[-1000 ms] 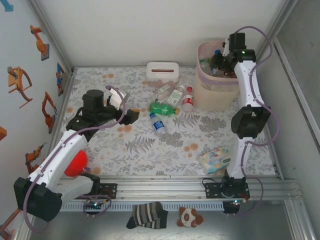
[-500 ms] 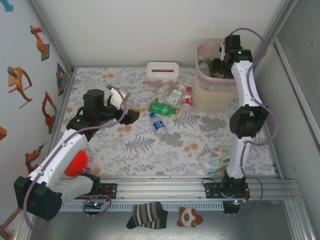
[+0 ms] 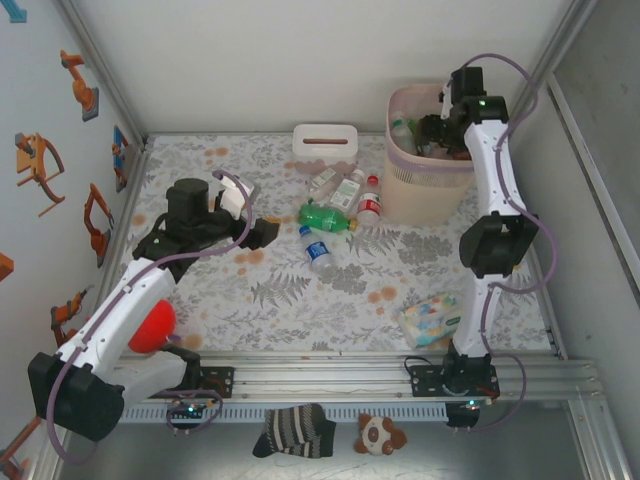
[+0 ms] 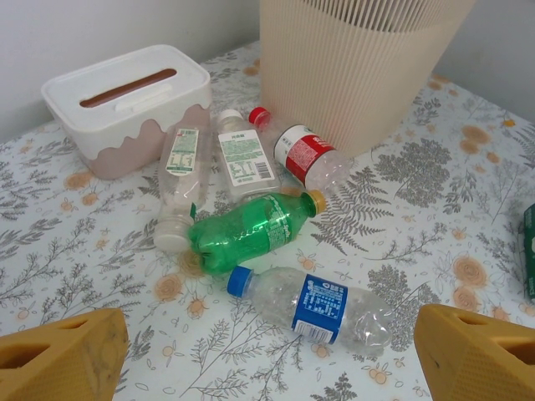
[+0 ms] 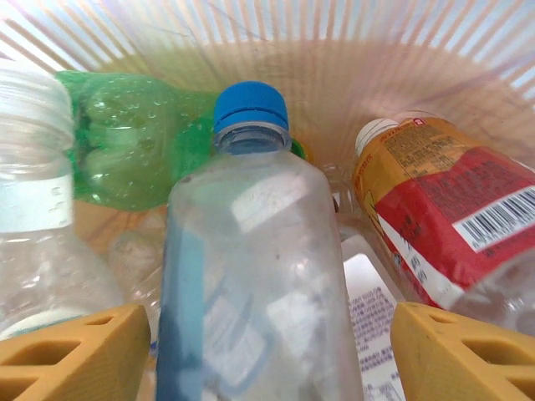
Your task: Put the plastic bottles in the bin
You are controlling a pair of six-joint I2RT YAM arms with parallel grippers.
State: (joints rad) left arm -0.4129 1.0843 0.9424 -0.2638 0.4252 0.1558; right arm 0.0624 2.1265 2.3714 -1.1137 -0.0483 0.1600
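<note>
Left jaws spread and nearer: blue-capped bottle (image 4: pixel 313 305) lies to their right, long axis near-to-far, crosswise. Right jaws spread astride a clear bottle (image 5: pixel 251 276) inside the bin (image 3: pixel 420 195).

A grey-leaf and orange-flower print covers the counter (image 3: pixel 300 300). A low white tissue box (image 3: pixel 325 139) with a brown slot on top sits at the far edge, close to the back wall. A soft pack of wipes (image 3: pixel 432 320) lies near the front right. A red ball (image 3: pixel 155 327) rests at the front left, partly hidden. Beyond the metal rail (image 3: pixel 330 370) at the near edge, a striped sock (image 3: pixel 293 430) lies just beside a small brown-and-white toy (image 3: pixel 379 435). Orange stickers (image 3: pixel 40 165) dot the left wall.
</note>
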